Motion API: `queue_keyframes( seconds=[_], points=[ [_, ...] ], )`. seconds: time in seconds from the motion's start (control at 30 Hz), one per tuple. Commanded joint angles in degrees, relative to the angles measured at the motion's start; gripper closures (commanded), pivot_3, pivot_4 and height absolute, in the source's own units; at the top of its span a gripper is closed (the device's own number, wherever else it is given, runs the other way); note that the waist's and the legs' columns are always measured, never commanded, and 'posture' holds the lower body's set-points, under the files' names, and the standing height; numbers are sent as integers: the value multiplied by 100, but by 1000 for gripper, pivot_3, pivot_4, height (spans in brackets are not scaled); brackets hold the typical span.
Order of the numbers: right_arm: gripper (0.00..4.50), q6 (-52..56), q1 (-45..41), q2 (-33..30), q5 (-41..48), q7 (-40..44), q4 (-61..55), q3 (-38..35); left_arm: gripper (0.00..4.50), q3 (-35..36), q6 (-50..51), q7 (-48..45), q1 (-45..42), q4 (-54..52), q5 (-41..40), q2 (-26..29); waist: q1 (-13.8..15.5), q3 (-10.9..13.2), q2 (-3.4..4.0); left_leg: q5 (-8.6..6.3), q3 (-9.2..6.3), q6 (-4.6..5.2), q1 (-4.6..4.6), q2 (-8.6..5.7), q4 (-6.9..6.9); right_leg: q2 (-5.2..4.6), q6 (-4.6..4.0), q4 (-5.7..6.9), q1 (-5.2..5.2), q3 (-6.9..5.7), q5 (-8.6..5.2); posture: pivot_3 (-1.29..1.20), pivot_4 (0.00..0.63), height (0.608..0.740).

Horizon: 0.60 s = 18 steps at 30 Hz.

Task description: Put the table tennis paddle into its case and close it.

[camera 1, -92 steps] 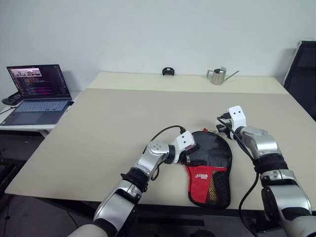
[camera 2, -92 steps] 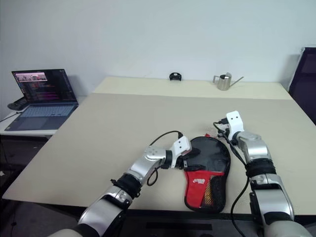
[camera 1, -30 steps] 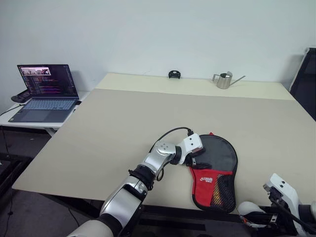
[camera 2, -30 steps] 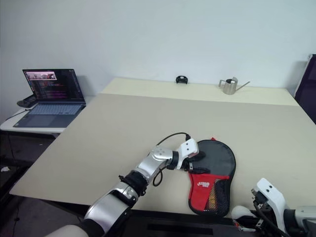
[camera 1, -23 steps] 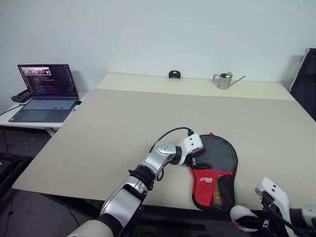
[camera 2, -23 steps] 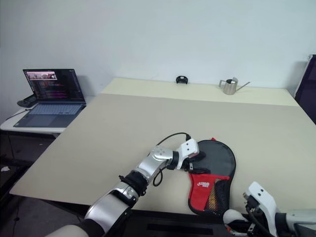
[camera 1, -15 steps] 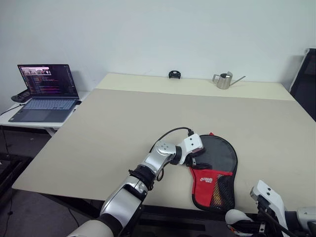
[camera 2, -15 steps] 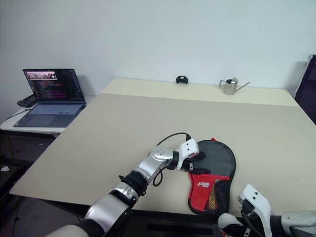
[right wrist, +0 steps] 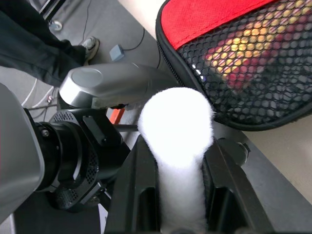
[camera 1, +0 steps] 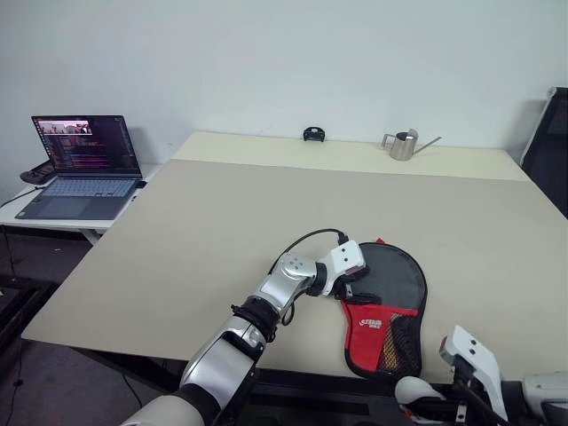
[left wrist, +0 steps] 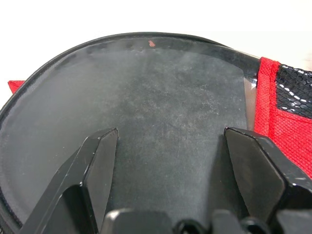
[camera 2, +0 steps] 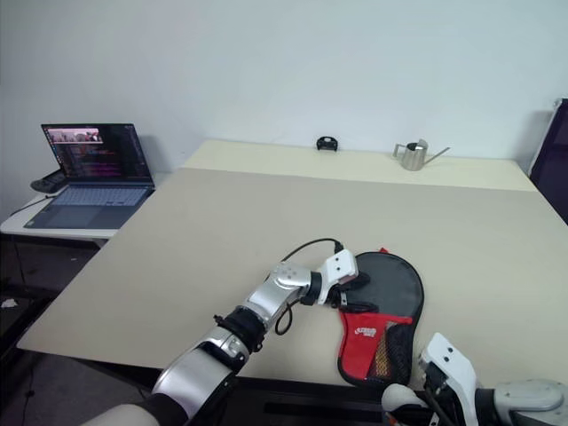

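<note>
At the table's [camera 1: 177,231] near edge in the head view: case [camera 1: 386,306] lies flat, left gripper [camera 1: 353,286] on its round end. Left wrist view: fingers [left wrist: 95,168] spread apart over the black face. Right wrist view: right gripper [right wrist: 176,195] clamped on a white fuzzy roll [right wrist: 178,146]; paddle [right wrist: 243,53] handle visible through the mesh.

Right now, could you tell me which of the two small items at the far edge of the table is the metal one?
The small watering can, on the right: silvery, with a thin spout. The other item, further left, is a low black object.
</note>
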Motion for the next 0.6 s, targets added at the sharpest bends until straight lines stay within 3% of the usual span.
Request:
queue_keyframes(
  seconds=[0.03, 0.17, 0.43, 0.6],
  points=[
    [2755, -167, 21, -78, 104, 100, -114, 51, 710, -427, 245, 13, 306, 592, 561, 85, 0, 0, 0, 0, -1, 0, 0, 0, 0, 0, 0, 0, 0, 0, 0, 0, 150, 740],
    [1412, -294, -4, -132, 71, 96, -101, 23, 710, -426, 246, 23, 307, 596, 562, 78, 0, 0, 0, 0, -1, 0, 0, 0, 0, 0, 0, 0, 0, -1, 0, 0, 150, 740],
    [1412, -583, 1, -284, 213, 401, -37, -526, 710, -432, 240, 27, 317, 595, 561, 52, 2, 0, -1, 0, -2, 0, 0, 0, 0, -1, 0, -1, 2, -2, 0, 0, 150, 740],
    [1412, -641, -542, -266, 422, 357, 270, -694, 710, -430, 235, 23, 314, 596, 554, 29, 4, 1, -3, 0, -1, 0, 0, 0, 1, -2, 0, -2, 3, -2, 0, 0, 150, 740]
  ],
)
